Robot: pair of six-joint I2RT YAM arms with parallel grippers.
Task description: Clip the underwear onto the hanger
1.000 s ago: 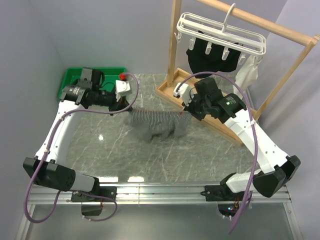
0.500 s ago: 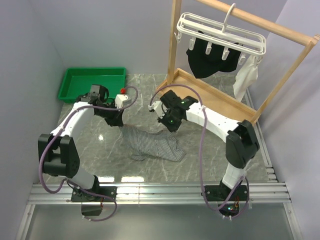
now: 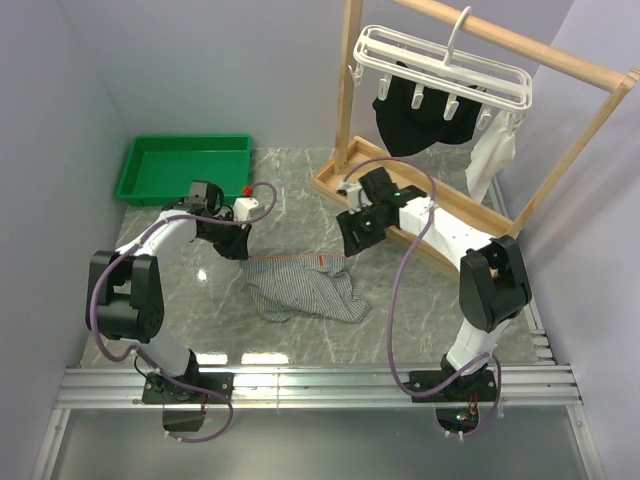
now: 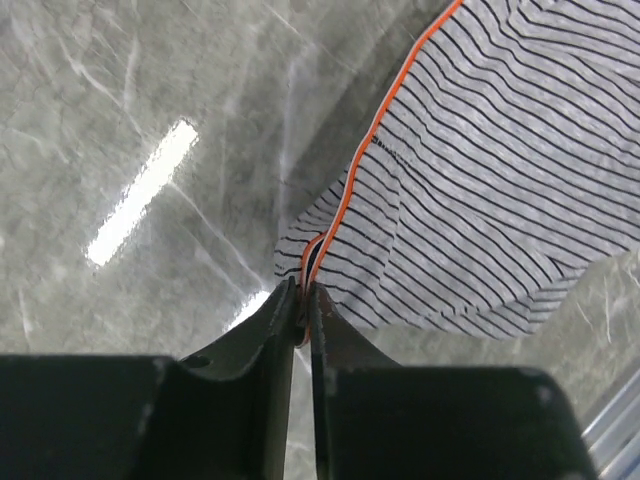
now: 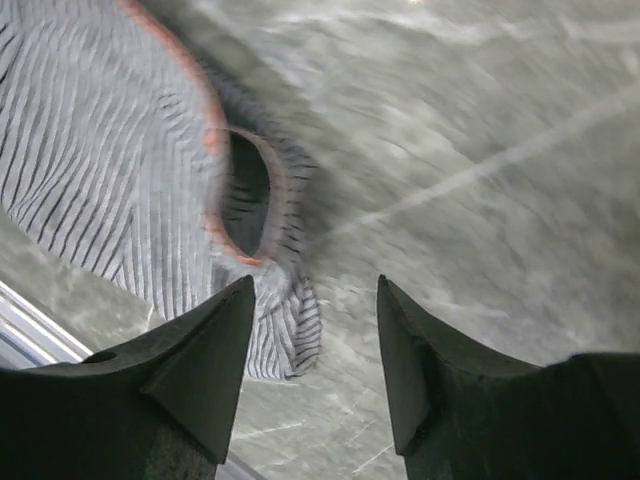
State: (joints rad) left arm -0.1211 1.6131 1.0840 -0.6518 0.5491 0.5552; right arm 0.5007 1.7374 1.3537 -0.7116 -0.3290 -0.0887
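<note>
underwear (image 3: 305, 292) crumpled on the marble table (image 3: 440, 310) between the arms. left gripper (image 4: 305, 300) pinched tight on its orange-trimmed edge. right gripper (image 5: 317, 285) spread wide, near the cloth. hanger (image 3: 445, 65) hooked on the wooden rack (image 3: 350, 100) — well apart.

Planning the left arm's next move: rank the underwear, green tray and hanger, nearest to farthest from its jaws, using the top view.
1. Underwear: pinched in the left jaws, spreading rightward.
2. Green tray: back left, beyond the jaws.
3. Hanger: hooked on the wooden rack, far back right.
</note>
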